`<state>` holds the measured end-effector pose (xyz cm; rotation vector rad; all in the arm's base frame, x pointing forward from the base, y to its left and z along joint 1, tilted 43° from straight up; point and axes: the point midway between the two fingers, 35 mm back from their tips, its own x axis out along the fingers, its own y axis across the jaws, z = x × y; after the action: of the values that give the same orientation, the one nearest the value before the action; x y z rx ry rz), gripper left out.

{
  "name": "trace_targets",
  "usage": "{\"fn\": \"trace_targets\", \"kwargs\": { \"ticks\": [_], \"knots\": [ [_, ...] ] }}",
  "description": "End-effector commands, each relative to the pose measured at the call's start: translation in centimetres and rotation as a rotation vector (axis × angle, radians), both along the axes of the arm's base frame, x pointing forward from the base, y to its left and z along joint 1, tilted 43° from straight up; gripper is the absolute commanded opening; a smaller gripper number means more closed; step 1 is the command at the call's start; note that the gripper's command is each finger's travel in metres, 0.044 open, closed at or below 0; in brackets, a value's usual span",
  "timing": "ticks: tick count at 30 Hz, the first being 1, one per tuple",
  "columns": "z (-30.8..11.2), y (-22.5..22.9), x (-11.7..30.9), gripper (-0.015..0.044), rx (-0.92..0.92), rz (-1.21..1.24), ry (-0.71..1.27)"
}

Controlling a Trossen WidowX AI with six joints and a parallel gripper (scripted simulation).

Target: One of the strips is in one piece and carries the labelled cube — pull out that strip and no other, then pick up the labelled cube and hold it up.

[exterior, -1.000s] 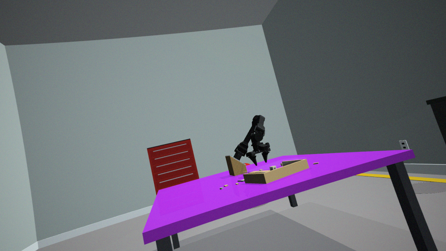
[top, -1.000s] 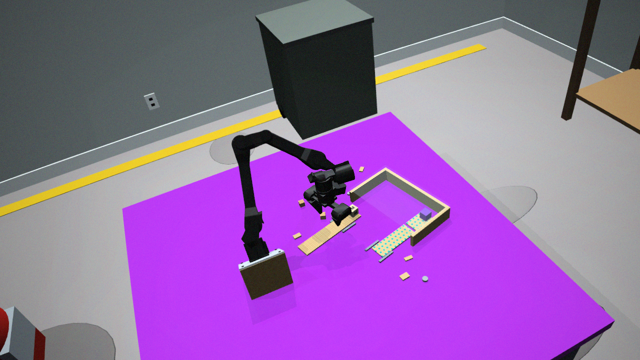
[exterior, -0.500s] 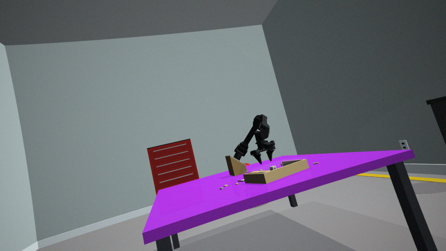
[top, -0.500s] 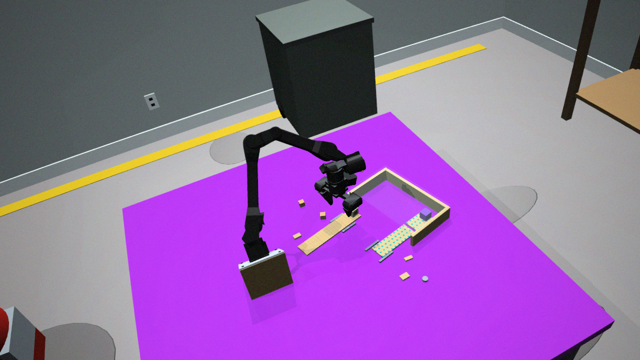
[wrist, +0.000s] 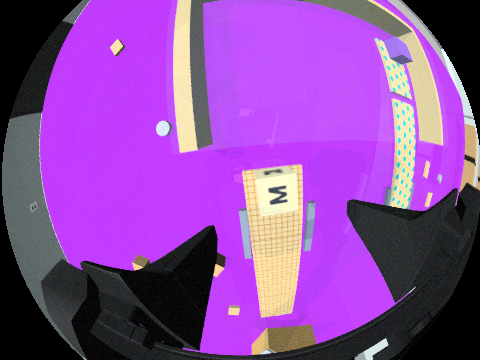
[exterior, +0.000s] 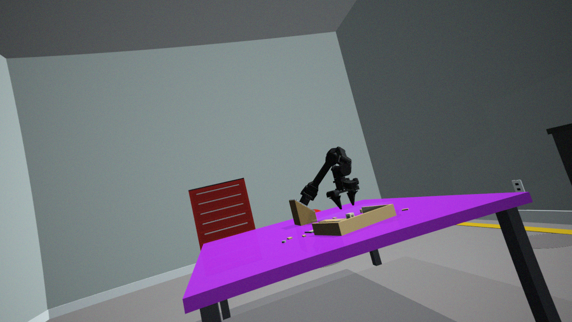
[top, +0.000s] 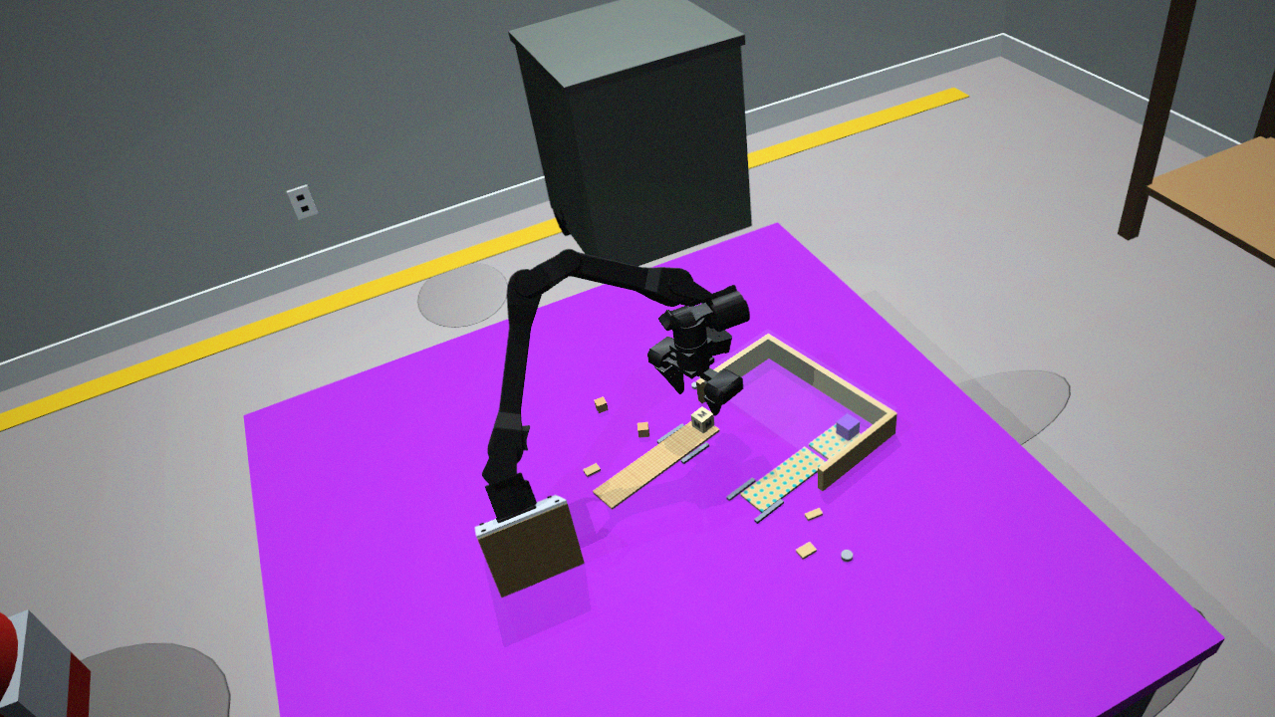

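A one-piece strip with an orange grid [top: 654, 460] [wrist: 276, 240] lies outside the U-shaped wall, between two low grey rails. The cream cube labelled M [top: 702, 418] [exterior: 350, 215] [wrist: 278, 194] sits on its far end. The dotted strip [top: 782, 479] [wrist: 404, 145] is split by a gap; its separate far piece [top: 829, 440] [wrist: 397, 75] lies inside the wall by a plain purple cube [top: 848, 426] [wrist: 398, 50]. My gripper [top: 697, 400] [exterior: 346, 206] [wrist: 285, 221] is open and empty, pointing down above the labelled cube, with the fingers to either side in the wrist view.
The low wooden wall [top: 856, 392] [exterior: 368, 220] [wrist: 184, 75] stands beyond the gridded strip and beside the dotted one. Small tan blocks [top: 642, 428] [wrist: 234, 310] and grey discs [top: 847, 555] [wrist: 163, 128] lie scattered on the purple table [top: 400, 427] [exterior: 247, 264].
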<state>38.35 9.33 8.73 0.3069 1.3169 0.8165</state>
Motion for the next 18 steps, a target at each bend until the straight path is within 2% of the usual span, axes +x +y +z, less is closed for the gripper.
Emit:
{"fn": "trace_targets", "kwargs": {
  "ticks": [1,5,18],
  "knots": [
    [-0.2,0.2,0.5,0.0361,0.004,-0.004,0.009],
    [-0.6,0.6,0.5,0.0256,0.004,-0.004,0.009],
    [-2.2,2.1,0.6,0.0250,0.005,-0.004,0.009]
  ]
}}
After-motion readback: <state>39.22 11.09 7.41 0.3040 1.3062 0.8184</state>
